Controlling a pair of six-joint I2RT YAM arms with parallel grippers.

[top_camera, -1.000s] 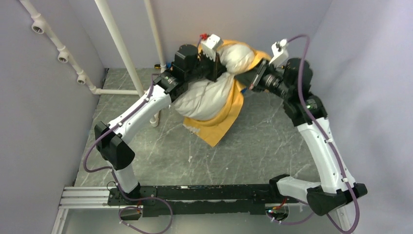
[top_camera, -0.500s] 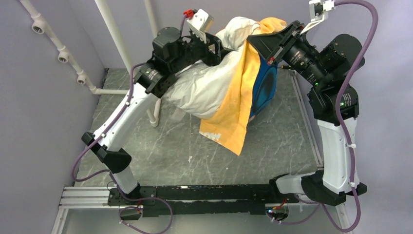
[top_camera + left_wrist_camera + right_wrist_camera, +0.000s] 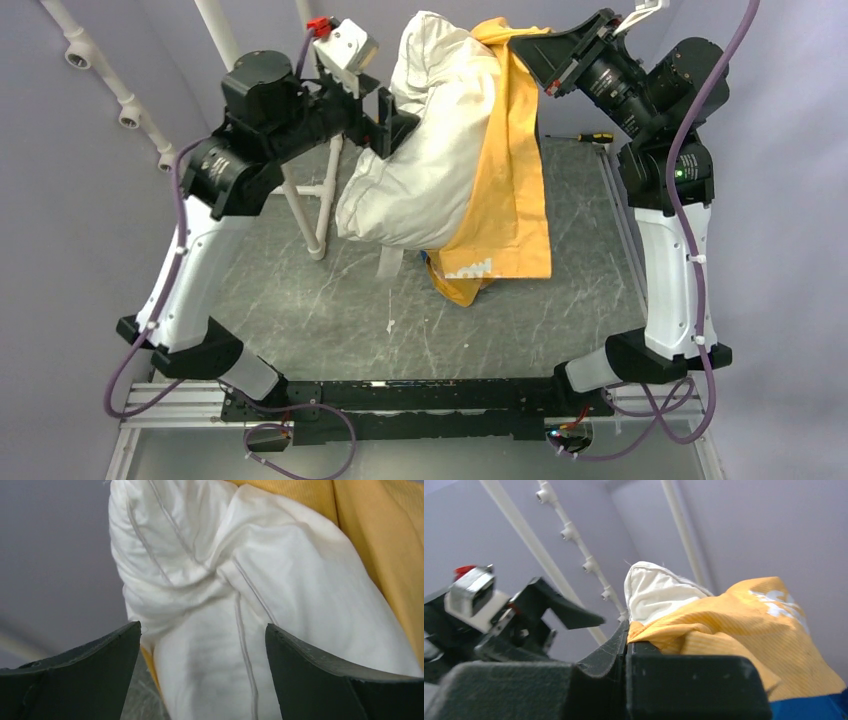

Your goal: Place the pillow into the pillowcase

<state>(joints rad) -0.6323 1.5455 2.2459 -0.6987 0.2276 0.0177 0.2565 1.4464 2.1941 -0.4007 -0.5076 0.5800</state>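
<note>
The white pillow (image 3: 425, 150) hangs high over the table, piped seams showing. The yellow-orange pillowcase (image 3: 512, 170) drapes down its right side. My right gripper (image 3: 545, 55) is shut on the pillowcase's top edge (image 3: 704, 630), with a pillow corner (image 3: 651, 592) poking up behind. My left gripper (image 3: 395, 120) stands open just left of the pillow. In the left wrist view its fingers (image 3: 85, 672) are spread wide, with the pillow (image 3: 225, 605) in front of them and untouched. A strip of pillowcase (image 3: 380, 525) shows at the right.
A white pipe frame (image 3: 318, 195) stands on the grey table behind the left arm. A screwdriver (image 3: 588, 137) lies at the back right. Purple walls close in both sides. A black rail (image 3: 400, 395) runs along the near edge.
My left gripper opened, let go of the pillow and drew back left. The right arm lifted the pillowcase higher, and pillow and case now hang down from it.
</note>
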